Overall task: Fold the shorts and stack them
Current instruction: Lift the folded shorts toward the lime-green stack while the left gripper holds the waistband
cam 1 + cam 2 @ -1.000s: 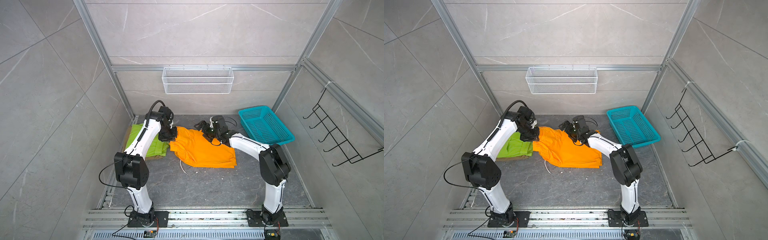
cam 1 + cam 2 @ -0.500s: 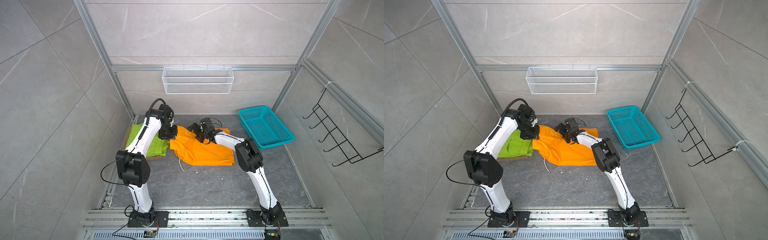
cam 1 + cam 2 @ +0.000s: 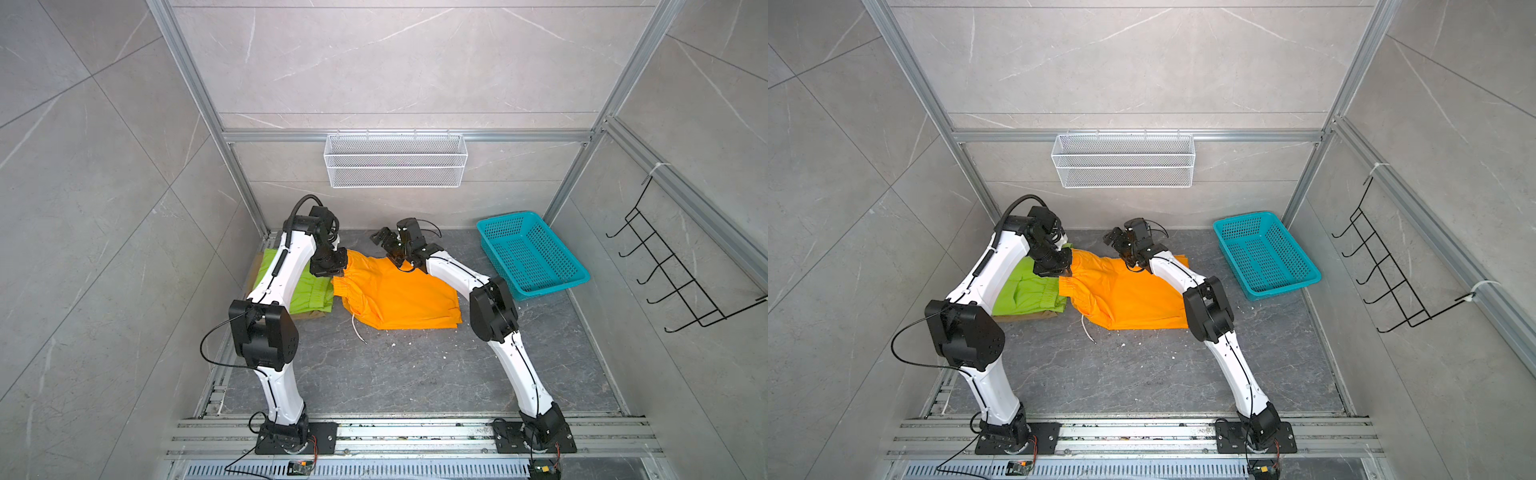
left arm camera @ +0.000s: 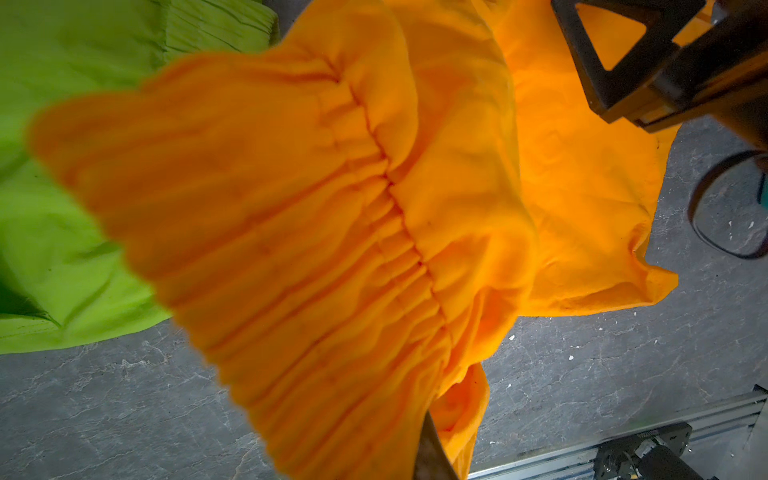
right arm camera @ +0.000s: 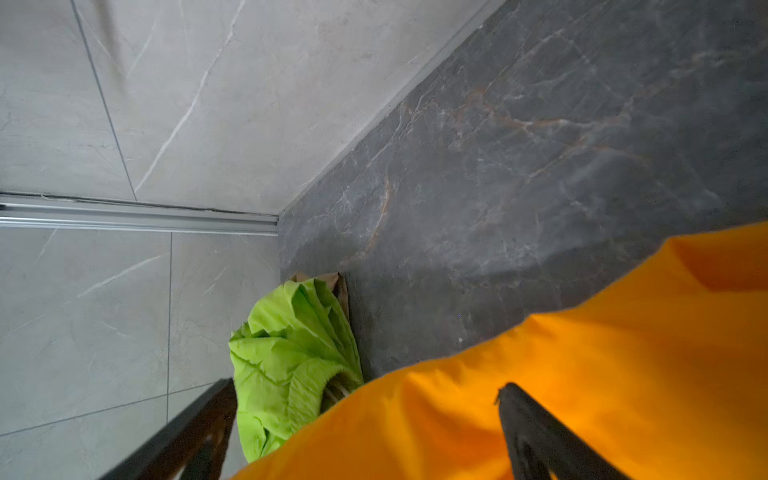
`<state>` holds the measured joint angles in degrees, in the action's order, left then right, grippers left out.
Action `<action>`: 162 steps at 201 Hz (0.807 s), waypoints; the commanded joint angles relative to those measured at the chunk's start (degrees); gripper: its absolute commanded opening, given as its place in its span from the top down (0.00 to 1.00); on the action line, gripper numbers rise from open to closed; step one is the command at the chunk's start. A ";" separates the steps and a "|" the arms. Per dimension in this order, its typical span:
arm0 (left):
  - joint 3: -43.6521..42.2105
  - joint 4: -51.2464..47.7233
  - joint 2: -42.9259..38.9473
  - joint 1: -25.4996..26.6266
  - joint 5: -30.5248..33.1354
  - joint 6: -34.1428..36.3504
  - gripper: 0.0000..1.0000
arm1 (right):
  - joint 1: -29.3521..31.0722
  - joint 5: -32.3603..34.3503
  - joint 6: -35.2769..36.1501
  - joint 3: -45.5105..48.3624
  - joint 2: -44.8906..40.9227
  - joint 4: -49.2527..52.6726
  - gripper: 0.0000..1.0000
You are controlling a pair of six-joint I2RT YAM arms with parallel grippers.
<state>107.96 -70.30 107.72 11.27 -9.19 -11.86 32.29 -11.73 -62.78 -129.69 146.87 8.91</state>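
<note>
The orange shorts (image 3: 399, 291) (image 3: 1125, 295) lie spread mid-floor, a white drawstring (image 3: 357, 328) trailing in front. My left gripper (image 3: 338, 272) (image 3: 1065, 272) is shut on their gathered waistband (image 4: 332, 208), raising that left edge; only a sliver of one finger (image 4: 428, 453) shows. The folded green shorts (image 3: 311, 293) (image 4: 62, 208) (image 5: 286, 353) lie at the left on the khaki shorts (image 3: 309, 316) (image 5: 332, 282). My right gripper (image 3: 384, 241) (image 3: 1115, 241) (image 5: 365, 384) hangs open over the orange pair's back edge, holding nothing.
A teal basket (image 3: 532, 257) (image 3: 1266, 253) stands at the back right of the floor. A white wire shelf (image 3: 395, 166) hangs on the back wall and a black hook rack (image 3: 665, 270) on the right wall. The back wall is close behind the right gripper.
My right gripper has moved left and toward the back wall along the orange shorts' rear edge, still open. The left gripper keeps its hold on the waistband, almost unmoved.
</note>
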 commanded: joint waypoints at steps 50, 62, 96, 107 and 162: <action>3.81 -2.89 0.73 -0.23 1.08 1.74 1.00 | 1.50 0.56 4.66 -13.28 9.62 13.80 0.00; 4.84 -3.88 0.98 -0.40 2.80 2.21 1.00 | 1.46 -1.06 5.87 -16.67 9.58 16.58 0.00; 8.03 -7.04 1.42 -1.53 8.53 2.98 1.00 | 0.95 -0.89 11.43 -14.94 0.87 23.13 0.00; 9.91 -8.40 1.86 -1.66 10.31 3.24 1.00 | 0.19 -1.33 13.01 -12.44 -2.81 25.90 0.00; 19.68 -12.59 5.94 -0.93 8.53 3.06 1.00 | -3.10 -0.37 26.36 14.21 -19.87 30.02 0.00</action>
<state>123.00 -79.53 111.46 9.91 -0.25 -9.80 30.41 -12.97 -44.73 -127.07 134.65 35.44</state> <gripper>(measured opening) 0.109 0.997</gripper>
